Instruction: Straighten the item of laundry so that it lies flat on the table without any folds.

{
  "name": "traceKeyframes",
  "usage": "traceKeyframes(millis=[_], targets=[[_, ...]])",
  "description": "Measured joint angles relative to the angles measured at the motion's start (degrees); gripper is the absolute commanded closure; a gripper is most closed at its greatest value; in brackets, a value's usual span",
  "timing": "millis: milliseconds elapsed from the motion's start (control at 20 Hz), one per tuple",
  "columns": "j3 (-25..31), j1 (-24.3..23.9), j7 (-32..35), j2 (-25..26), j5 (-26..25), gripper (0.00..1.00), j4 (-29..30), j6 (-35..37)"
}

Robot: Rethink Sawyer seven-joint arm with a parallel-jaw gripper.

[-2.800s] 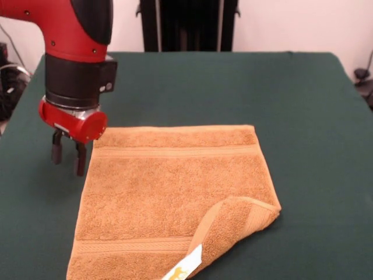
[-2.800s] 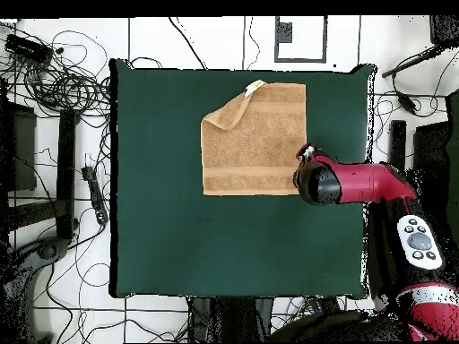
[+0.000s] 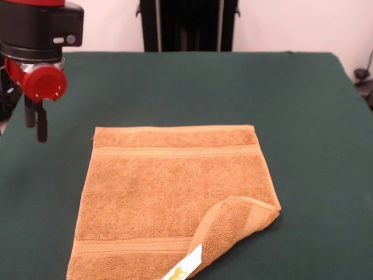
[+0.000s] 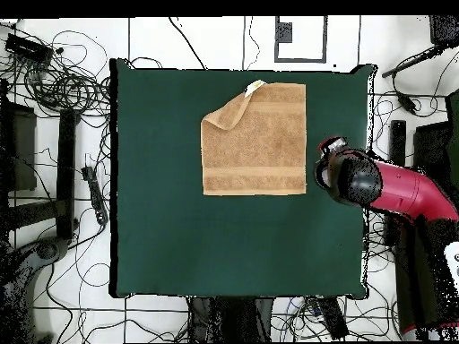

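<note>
The orange-tan towel lies on the dark green table, mostly flat, with woven bands near its far and near ends. Its near right corner is folded over onto the top, and the small white tag shows on the fold. In the overhead view the towel has the folded corner at its upper left. My gripper hangs above the table to the left of the towel's far left corner, apart from it, empty, its fingers close together. In the overhead view the gripper is right of the towel.
Black stands rise behind the table's far edge. Cables and gear lie on the floor around the table. Bare green cloth spreads wide on all sides of the towel but the near one.
My gripper has risen and moved away from the towel's far left corner, toward the table's edge. The towel has not moved.
</note>
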Motion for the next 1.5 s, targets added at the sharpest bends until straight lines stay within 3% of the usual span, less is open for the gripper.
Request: traceKeyframes(millis=[750, 1500], targets=[[-0.63, 0.70, 0.00, 0.65, 0.30, 0.00, 0.13, -0.01], [-1.77, 8.83, 0.00, 5.85, -0.01, 0.00, -5.27, -0.01]])
